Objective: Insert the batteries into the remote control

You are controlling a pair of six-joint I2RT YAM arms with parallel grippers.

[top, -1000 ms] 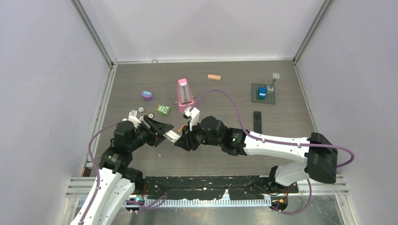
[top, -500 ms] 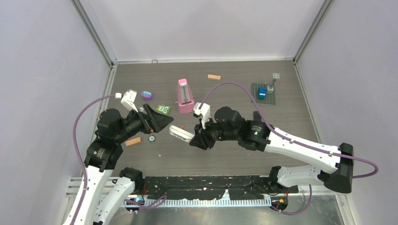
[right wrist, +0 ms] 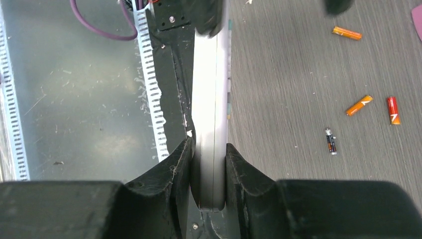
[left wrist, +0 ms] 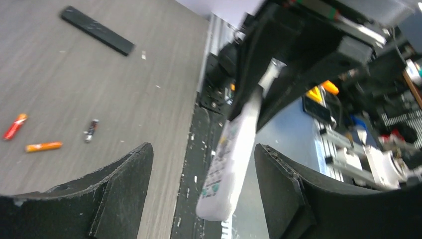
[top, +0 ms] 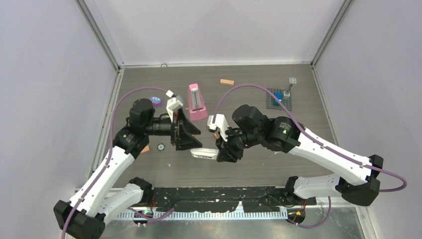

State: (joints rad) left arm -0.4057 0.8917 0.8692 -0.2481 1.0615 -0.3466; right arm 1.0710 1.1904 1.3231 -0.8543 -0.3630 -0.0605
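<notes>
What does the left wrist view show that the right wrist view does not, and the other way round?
Only left wrist: a flat black bar, and the broad face of the white remote. Only right wrist: a fourth battery, and the right gripper shut on the white remote. Both: the white remote and three loose batteries.

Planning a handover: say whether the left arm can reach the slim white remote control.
Probably yes: the open left gripper faces the slim white remote control, whose free end juts from the right gripper, nothing between.
</notes>
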